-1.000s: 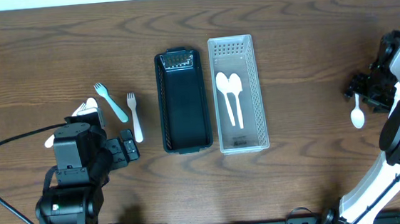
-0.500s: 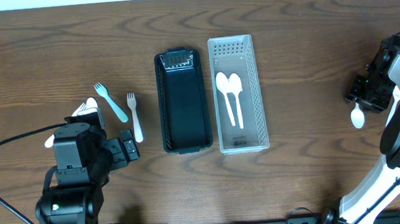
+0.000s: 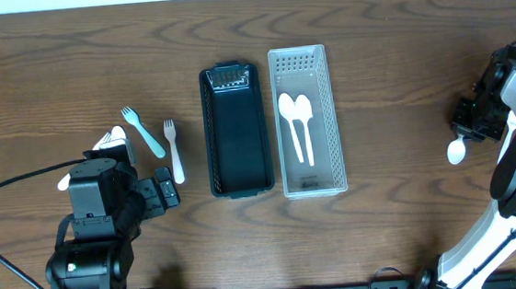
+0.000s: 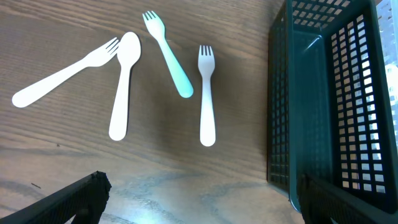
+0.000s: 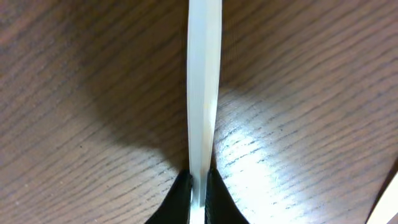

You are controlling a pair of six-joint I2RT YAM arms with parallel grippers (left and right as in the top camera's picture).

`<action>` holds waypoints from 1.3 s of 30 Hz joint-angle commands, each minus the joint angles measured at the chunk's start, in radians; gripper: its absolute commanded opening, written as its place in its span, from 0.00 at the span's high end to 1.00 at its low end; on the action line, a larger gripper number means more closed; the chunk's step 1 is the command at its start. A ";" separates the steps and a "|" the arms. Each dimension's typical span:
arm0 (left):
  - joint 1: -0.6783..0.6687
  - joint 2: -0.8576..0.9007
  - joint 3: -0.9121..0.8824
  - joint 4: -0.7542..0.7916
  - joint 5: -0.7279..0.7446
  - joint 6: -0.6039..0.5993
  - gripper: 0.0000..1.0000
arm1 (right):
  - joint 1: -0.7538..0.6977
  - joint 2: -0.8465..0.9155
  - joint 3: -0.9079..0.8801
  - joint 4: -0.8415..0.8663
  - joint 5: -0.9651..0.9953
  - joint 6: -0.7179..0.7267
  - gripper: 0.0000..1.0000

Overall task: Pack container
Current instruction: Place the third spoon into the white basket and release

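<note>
White spoon [image 3: 458, 151] is at the 3 o'clock side of the table [image 3: 397, 41]. The right gripper [image 5: 198, 186] pinches it tight by the handle. A moment ago the spoon's bowl was a bit more to the right. Now it has swung a little toward 9 o'clock, so I think the carry is starting. The clear basket [image 3: 334, 111] waits well apart at 9 o'clock, with two spoons [image 3: 298, 127] inside. Past the dark basket [image 3: 211, 139], the left gripper [image 4: 202, 196] is spread wide near the loose forks [image 4: 207, 93] and holds nothing.
</note>
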 commanded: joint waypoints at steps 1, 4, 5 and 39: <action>0.003 -0.002 0.020 -0.002 -0.008 -0.009 0.02 | 0.000 0.040 -0.034 0.004 -0.058 0.005 0.99; 0.003 -0.002 0.020 -0.002 -0.008 -0.009 0.02 | 0.016 0.014 -0.026 0.001 -0.099 0.005 0.99; 0.003 -0.002 0.020 -0.002 -0.008 -0.009 0.02 | 0.026 0.000 -0.022 0.001 -0.108 0.005 0.99; 0.003 -0.002 0.020 -0.002 -0.008 -0.009 0.02 | 0.879 -0.062 0.104 0.115 -0.080 0.214 0.94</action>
